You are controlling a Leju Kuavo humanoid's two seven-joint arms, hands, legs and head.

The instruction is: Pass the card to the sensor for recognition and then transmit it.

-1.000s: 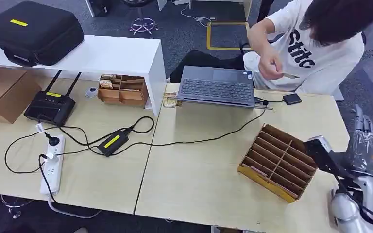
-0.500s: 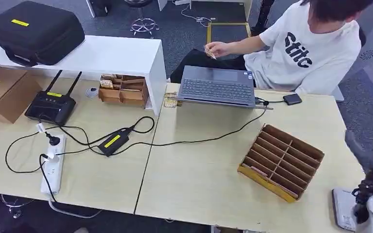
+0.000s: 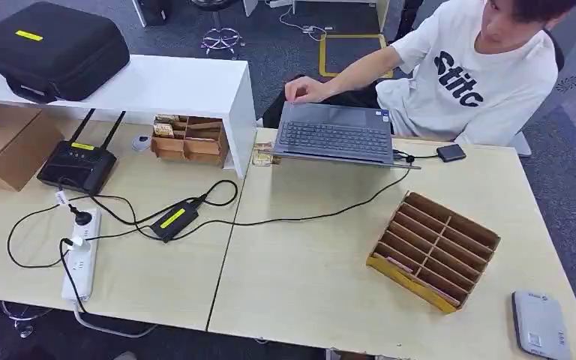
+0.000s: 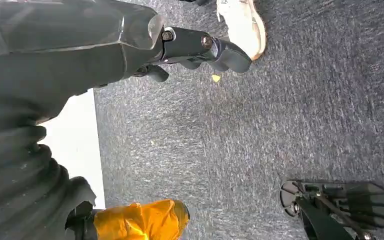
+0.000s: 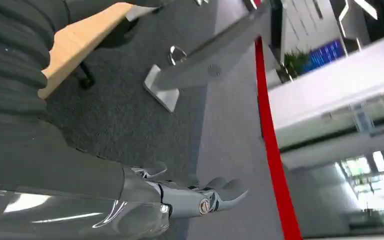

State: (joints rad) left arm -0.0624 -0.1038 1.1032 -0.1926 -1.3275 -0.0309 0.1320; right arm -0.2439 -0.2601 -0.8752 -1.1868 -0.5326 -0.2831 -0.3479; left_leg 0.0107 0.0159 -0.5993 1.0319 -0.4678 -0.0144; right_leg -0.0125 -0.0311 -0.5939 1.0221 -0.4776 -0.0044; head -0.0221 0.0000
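A card [image 3: 399,264] lies edge-up in a near slot of the slotted cardboard box [image 3: 450,225] at the right of the table [image 3: 307,262], with the grey sensor [image 3: 540,324] just right of it at the near right corner. Both hands are off the table and empty: the left hand [image 4: 190,47] hangs over the carpet with fingers loosely apart, and the right hand [image 5: 195,197] has its fingers stretched out beside the table's edge. In my judgement, an upward reach could clip that edge or push the sensor off its corner, and pinching a thin card in so narrow a slot could drag the light box along.
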